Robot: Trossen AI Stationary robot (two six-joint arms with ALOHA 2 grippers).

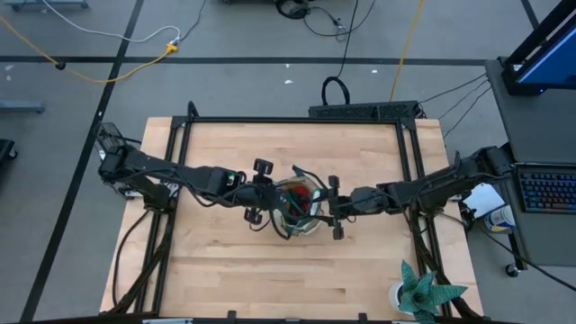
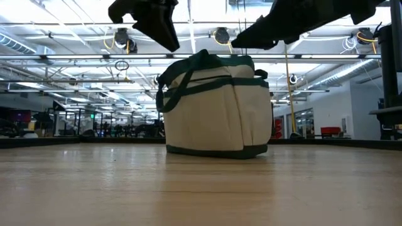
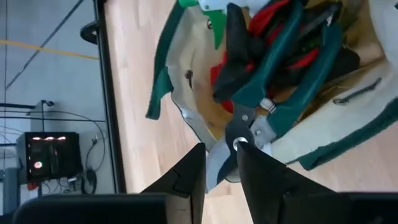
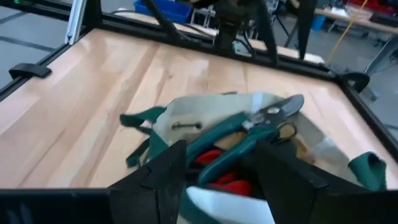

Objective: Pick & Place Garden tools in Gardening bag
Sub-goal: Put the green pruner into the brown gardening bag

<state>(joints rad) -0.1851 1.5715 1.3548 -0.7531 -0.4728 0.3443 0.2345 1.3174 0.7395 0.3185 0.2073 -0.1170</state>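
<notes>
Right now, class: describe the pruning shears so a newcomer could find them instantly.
Find the tan gardening bag at the middle of the wooden table, between the two arms. The pruning shears lie across its open top: green handles, grey metal blades poking over the rim, above something red.

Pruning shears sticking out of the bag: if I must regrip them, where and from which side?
Grip the pruning shears at the metal head near the pivot, coming from above the gardening bag's rim. The head pokes out over the rim, while the green handles lie in plain view on top of the red glove. The left gripper already sits at that end.
</notes>
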